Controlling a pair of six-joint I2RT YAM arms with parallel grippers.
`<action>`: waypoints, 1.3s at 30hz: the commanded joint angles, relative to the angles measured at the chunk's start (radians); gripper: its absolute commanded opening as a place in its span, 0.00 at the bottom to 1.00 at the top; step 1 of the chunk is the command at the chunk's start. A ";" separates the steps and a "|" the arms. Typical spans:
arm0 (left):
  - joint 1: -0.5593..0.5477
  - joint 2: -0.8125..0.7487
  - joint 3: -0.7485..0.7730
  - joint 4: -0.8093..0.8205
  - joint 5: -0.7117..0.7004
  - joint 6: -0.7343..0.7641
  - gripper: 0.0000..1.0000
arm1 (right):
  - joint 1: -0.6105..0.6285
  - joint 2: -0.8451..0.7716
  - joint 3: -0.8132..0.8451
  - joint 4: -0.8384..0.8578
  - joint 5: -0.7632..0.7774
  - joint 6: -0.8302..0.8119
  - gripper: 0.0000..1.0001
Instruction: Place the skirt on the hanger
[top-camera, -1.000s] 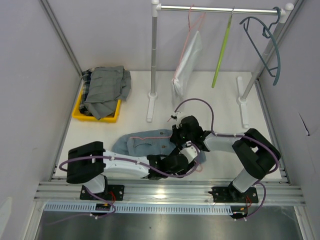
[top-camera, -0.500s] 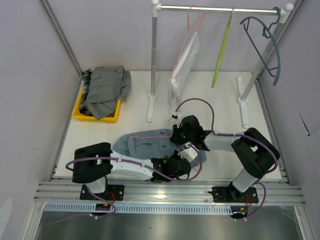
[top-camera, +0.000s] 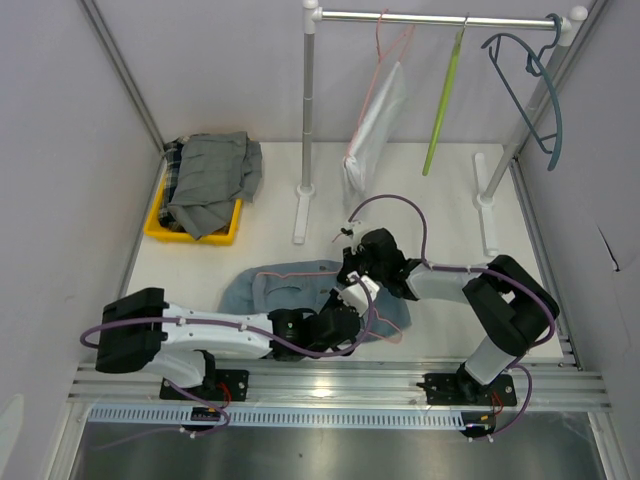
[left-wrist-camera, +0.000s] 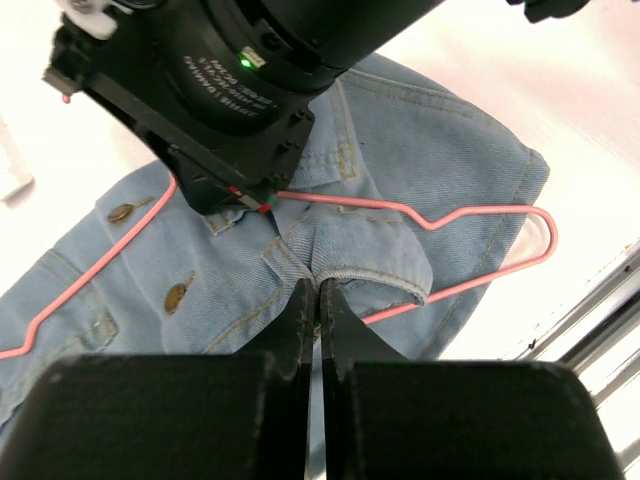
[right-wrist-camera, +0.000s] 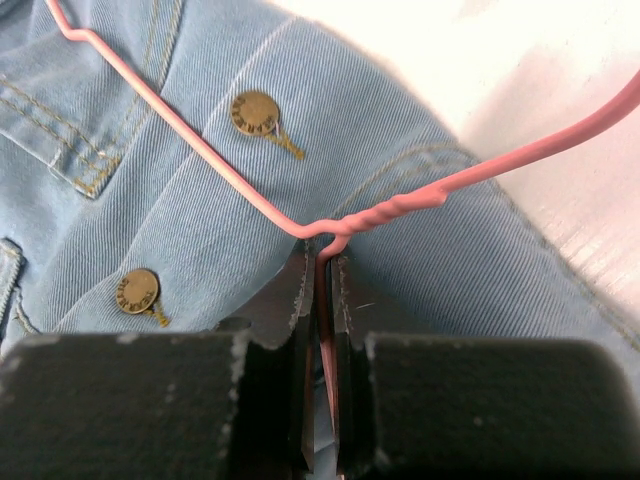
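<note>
The white table (top-camera: 450, 200) carries a clothes rail (top-camera: 440, 17) standing along its far edge, its two posts on flat feet. From the rail hang a white garment (top-camera: 375, 125), a green hanger (top-camera: 442, 110) and a teal hanger (top-camera: 540, 100).

The denim skirt (top-camera: 290, 285) lies spread flat near the middle of the near edge, just in front of the two arm bases, with its buttoned front facing up. In the far left corner a yellow bin (top-camera: 158, 225) holds a heap of grey clothes (top-camera: 205, 180) that spills over its rim.

A pink wire hanger (left-wrist-camera: 420, 218) lies on top of the skirt, one end reaching past the cloth toward the near edge.

The right gripper (right-wrist-camera: 320, 270) reaches in from the right side. Its fingers are closed tight on the hanger's wire, just below the twisted neck.

The left gripper (left-wrist-camera: 318, 295) comes in low along the near edge, fingers pressed together. They pinch a raised fold of the skirt's stitched edge, just beside the hanger's lower wire.

Two brass buttons (right-wrist-camera: 257, 112) on the skirt show beside the wire.
</note>
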 joint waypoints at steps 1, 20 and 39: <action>0.002 -0.074 0.069 -0.004 0.003 0.022 0.00 | 0.010 0.020 0.037 -0.019 0.052 -0.035 0.00; 0.166 -0.202 0.169 -0.256 0.575 0.019 0.00 | 0.062 0.014 0.108 -0.079 0.224 -0.103 0.00; 0.168 -0.127 -0.016 -0.173 0.881 -0.011 0.00 | -0.123 -0.065 0.181 -0.051 0.049 -0.236 0.00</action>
